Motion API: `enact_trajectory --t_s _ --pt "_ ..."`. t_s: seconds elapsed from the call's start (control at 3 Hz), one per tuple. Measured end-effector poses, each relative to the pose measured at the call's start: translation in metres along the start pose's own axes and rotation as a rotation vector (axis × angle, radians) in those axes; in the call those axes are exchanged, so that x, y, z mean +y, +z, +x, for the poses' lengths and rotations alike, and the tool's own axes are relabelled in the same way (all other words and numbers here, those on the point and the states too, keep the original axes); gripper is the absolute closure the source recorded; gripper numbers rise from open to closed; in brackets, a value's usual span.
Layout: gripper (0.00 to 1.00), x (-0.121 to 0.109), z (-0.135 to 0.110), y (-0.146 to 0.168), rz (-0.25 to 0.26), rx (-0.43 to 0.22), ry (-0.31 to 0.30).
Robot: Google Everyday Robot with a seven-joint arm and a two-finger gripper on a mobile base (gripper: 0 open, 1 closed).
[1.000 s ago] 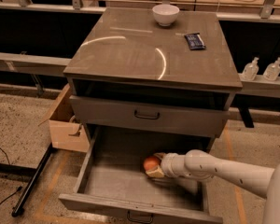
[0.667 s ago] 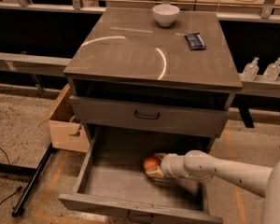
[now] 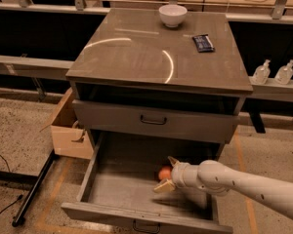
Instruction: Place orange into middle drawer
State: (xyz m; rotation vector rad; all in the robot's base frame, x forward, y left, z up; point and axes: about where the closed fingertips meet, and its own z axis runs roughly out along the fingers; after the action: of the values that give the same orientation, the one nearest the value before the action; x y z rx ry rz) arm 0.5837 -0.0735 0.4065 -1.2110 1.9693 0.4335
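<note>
The orange lies inside the open middle drawer, the grey cabinet's lowest tray, near the right middle of its floor. My gripper reaches into the drawer from the right on a white arm. Its fingers are spread, one above and one below the orange, so the gripper is open with the orange between the tips. The drawer's small dark handle shows at the front edge.
The shut upper drawer with a black handle sits right above. On the cabinet top stand a white bowl and a dark snack packet. A cardboard box stands at the left, and two bottles on the right ledge.
The gripper's fingers have spread apart around the orange, which now rests on the drawer floor. The arm has barely moved.
</note>
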Motion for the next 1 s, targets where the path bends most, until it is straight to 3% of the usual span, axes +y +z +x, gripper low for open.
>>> enact_trajectory --t_s 0.67,1.0 --pt "0.65 -0.002 -0.010 -0.093 0.150 0.005 0.037" --pt "0.88 -0.002 -0.002 -0.146 0.237 0.065 0.053"
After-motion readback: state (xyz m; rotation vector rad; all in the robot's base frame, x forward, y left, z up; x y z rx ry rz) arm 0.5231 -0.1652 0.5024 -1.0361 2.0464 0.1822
